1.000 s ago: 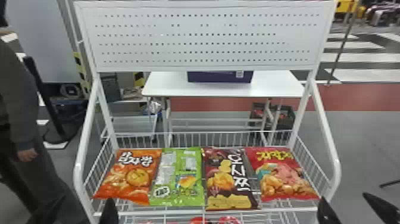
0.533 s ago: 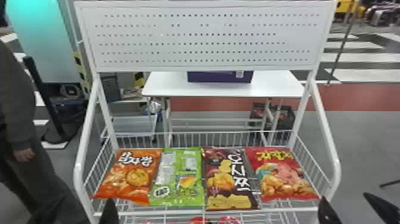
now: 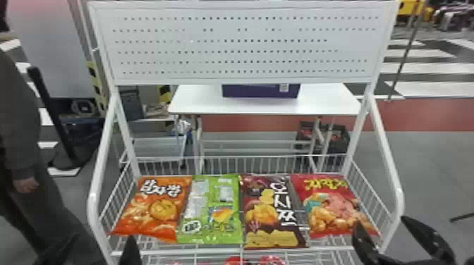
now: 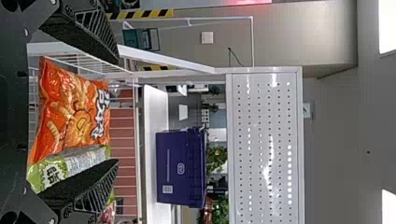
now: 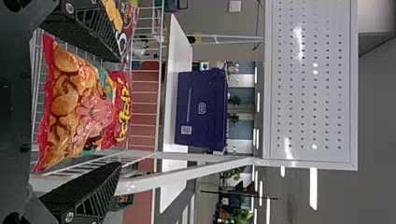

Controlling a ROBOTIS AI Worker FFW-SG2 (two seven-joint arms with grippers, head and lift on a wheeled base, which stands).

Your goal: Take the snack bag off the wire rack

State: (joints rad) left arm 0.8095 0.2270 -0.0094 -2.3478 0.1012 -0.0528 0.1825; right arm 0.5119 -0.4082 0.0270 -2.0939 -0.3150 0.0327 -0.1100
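The orange bag (image 3: 151,208), green bag (image 3: 208,211), dark bag (image 3: 273,215) and red bag (image 3: 331,208) are being borne side by side by the wire rack (image 3: 398,197); none is being gripped, so the whole removal is seemingly being left to do; the left gripper (image 4: 117,111) and right gripper (image 5: 120,112) are being held wide, empty; the purple box (image 5: 201,109), being half hidden by the panel (image 3: 243,42) in the head view, is being shown more fully in the wrist views.
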